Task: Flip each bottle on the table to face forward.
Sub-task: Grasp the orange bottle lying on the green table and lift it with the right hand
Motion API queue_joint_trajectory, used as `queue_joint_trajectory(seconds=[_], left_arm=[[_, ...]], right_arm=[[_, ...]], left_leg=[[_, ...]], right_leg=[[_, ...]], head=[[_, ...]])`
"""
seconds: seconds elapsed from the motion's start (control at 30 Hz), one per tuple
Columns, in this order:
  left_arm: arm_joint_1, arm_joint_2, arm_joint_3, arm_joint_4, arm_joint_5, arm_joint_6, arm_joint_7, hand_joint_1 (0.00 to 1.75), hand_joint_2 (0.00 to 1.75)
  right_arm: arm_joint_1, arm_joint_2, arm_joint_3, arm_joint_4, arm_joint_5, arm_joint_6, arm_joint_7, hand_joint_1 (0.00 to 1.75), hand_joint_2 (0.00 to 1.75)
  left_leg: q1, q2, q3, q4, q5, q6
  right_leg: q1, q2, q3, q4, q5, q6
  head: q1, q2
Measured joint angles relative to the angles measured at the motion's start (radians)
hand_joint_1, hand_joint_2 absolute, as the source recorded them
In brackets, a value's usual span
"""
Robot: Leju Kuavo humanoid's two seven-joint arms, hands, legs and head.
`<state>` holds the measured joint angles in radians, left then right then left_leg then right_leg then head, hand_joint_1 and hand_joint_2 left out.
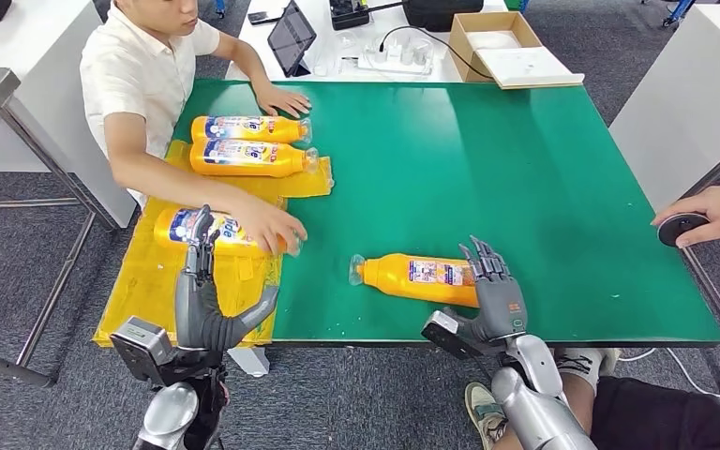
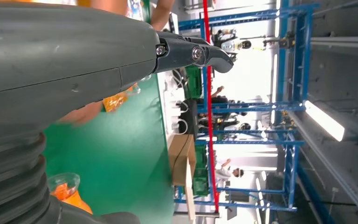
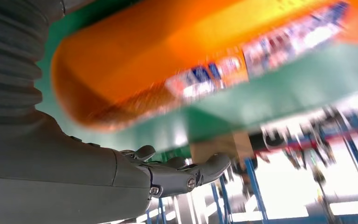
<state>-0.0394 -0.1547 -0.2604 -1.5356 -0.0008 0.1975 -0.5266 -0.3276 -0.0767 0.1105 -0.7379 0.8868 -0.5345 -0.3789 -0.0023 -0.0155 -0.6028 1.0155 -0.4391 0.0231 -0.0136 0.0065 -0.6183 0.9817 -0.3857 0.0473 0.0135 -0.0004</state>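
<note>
so the orange detergent bottle [image 1: 422,278] lies on its side near the front edge of the green table [image 1: 525,187], long axis running left-right, cap end pointing toward the robot's left. The right hand [image 1: 493,291] is right at its base end, fingers reaching over the bottle, though whether it's actually gripping I can't tell. The left hand [image 1: 208,300] is well off to the side, fingers apart and holding nothing, so the right's clearly the one to roll it

At the left side of my green table [image 1: 525,187] sits a person [image 1: 141,84]; behind it I see a tablet [image 1: 292,36] and an open cardboard box [image 1: 497,42]. Another person's hand [image 1: 717,214] rests on a black disc [image 1: 682,228].
</note>
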Motion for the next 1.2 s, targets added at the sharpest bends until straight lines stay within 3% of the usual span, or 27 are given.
queue_joint_trajectory(seconds=[0.27,0.83,0.87,0.97,1.0,1.2], left_arm=[[-0.018,0.000,-0.002,0.019,-0.008,0.000,0.021,0.00,1.75],[-0.038,0.000,-0.005,0.038,-0.009,-0.003,0.025,0.00,1.75],[-0.038,0.000,-0.005,0.040,-0.009,-0.005,0.026,0.00,1.75],[-0.038,0.000,-0.006,0.044,-0.001,-0.016,0.031,0.00,1.75],[-0.038,0.000,-0.006,0.046,0.003,-0.021,0.033,0.00,1.75],[-0.039,0.000,-0.004,0.062,0.021,-0.039,0.037,0.00,1.75]], right_arm=[[-0.122,-0.015,0.037,0.171,0.064,0.111,0.153,0.00,1.75],[-0.206,-0.015,0.068,0.273,0.089,0.161,0.187,0.03,1.75],[-0.211,-0.014,0.071,0.278,0.096,0.173,0.196,0.37,1.75],[-0.234,-0.013,0.087,0.292,0.123,0.239,0.228,1.63,1.75],[-0.243,-0.014,0.094,0.297,0.131,0.264,0.235,1.74,1.75],[-0.270,-0.019,0.116,0.313,0.128,0.313,0.212,1.75,1.75]], left_leg=[[0.000,0.001,0.001,0.000,0.000,0.000],[0.000,0.001,0.004,0.000,0.000,0.000],[0.000,0.002,0.005,0.000,0.000,0.000],[0.000,0.004,0.007,0.000,0.000,0.000],[0.000,0.004,0.008,0.000,0.000,0.000],[0.000,0.005,0.011,0.000,-0.001,0.000]], right_leg=[[0.000,0.000,0.000,0.000,0.000,0.000],[0.000,0.000,0.004,0.000,0.000,0.000],[0.000,0.000,0.004,0.000,0.000,0.000],[0.000,0.001,0.005,-0.001,0.000,0.000],[0.000,0.001,0.006,-0.001,0.000,0.000],[0.000,0.001,0.009,-0.001,0.000,0.000]], head=[[0.000,0.000],[0.000,0.000],[0.000,0.000],[0.000,0.000],[0.000,0.000],[0.000,0.000]])
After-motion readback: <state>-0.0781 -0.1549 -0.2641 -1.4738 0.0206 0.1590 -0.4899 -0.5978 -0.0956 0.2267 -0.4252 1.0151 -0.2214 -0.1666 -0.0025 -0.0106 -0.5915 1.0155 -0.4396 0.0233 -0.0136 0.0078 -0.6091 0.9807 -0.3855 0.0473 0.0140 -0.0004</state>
